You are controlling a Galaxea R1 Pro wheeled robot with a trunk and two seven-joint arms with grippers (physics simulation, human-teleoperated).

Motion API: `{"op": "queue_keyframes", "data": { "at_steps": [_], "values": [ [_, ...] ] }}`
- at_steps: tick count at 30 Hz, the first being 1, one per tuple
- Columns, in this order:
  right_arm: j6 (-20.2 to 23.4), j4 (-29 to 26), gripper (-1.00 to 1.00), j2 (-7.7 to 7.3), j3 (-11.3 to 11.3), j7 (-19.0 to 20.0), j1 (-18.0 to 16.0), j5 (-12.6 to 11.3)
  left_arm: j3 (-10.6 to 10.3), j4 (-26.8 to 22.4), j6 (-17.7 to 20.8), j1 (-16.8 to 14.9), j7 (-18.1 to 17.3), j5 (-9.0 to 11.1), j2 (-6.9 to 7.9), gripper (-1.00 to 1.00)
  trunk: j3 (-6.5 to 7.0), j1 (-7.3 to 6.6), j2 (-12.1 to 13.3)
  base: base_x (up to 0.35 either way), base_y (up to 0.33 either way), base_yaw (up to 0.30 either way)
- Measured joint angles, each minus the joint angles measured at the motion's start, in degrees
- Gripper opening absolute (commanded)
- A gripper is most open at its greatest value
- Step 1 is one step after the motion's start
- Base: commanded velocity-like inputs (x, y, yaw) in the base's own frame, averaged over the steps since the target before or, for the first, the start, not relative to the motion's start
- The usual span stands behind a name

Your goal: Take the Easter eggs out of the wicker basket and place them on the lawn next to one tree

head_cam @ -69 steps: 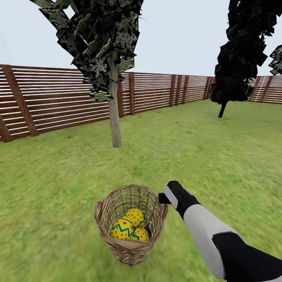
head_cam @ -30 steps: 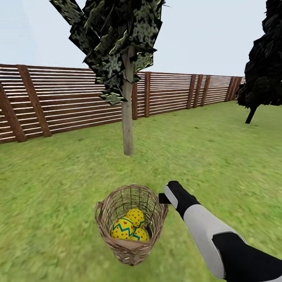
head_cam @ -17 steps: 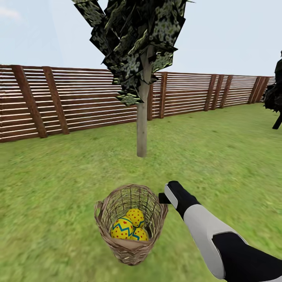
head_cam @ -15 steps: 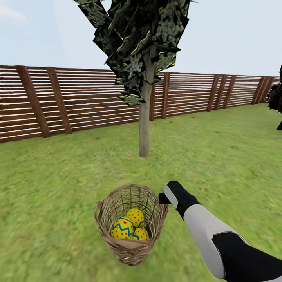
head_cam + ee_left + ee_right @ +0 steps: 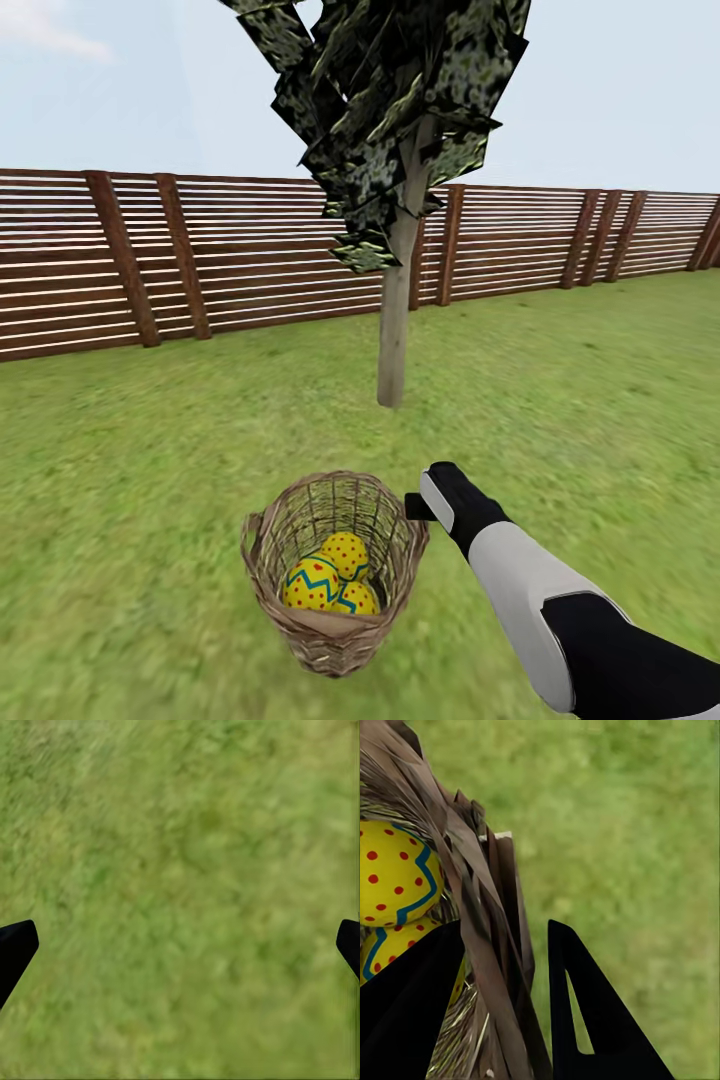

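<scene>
Green lawn [image 5: 600, 420] runs to a slatted fence [image 5: 250, 250], with the tree [image 5: 395, 340] standing just beyond the wicker basket [image 5: 335, 630], where all three Easter eggs [image 5: 330, 585] lie. The right gripper [image 5: 506, 1020] is clamped on the basket's rim, one finger inside and one outside, while the left gripper [image 5: 180, 945] hangs spread wide over bare grass. Judging by this, the basket is being carried treeward; next comes setting it down and lifting eggs out.

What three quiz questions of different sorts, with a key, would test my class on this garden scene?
1. True or false: all three eggs lie inside the basket.
2. The right gripper is: A) open above the lawn; B) shut on the basket's rim; C) shut on an egg.
3. Fill in: beyond the basket stands a ____, with the fence behind it.

Key: 1 true. 2 B; one finger sits inside the wall, the other outside. 3 tree.
</scene>
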Motion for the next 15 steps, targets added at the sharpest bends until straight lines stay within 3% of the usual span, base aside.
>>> {"op": "queue_keyframes", "data": {
  "at_steps": [12,15],
  "values": [
    [0.01,0.01,-1.00,0.00,-0.26,0.01,0.00,0.13,-0.07,0.22,0.00,0.00,0.17,0.00,0.00,1.00,0.00,0.00,0.00,0.332,0.001,0.001],
    [0.05,0.01,-1.00,0.00,-0.23,-0.02,0.00,0.37,-0.08,0.32,0.00,0.00,0.24,-0.06,0.00,1.00,-0.04,0.00,0.00,0.336,0.000,0.137]
  ]
}}
